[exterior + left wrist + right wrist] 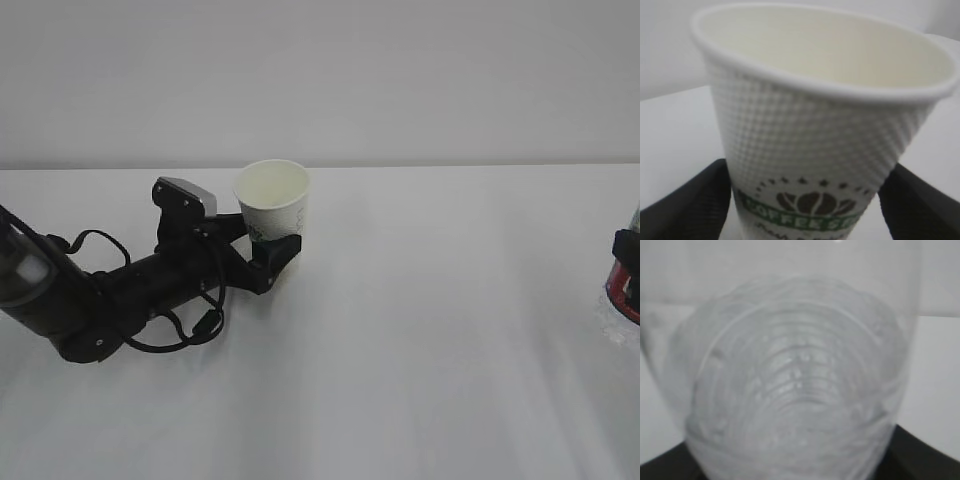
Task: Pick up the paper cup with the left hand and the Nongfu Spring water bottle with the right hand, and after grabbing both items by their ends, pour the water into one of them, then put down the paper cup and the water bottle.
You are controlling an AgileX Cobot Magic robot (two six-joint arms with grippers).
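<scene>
The paper cup (272, 197) stands left of the table's middle, white with a dotted texture and a green logo. My left gripper (268, 238) is open, one black finger on each side of the cup's lower part. The cup (815, 125) fills the left wrist view between my gripper's (803, 200) fingers (690, 205); its cream inside shows no liquid. The Nongfu Spring water bottle (622, 320) is cut off at the far right edge, with my right gripper (627, 265) shut on it. Its ribbed clear wall (795, 380) fills the right wrist view above that gripper (798, 455). Water level cannot be told.
The white table (420, 380) runs back to a plain pale wall. My left arm lies low over the table at the left, with loose black cables (150, 340) hanging beside it.
</scene>
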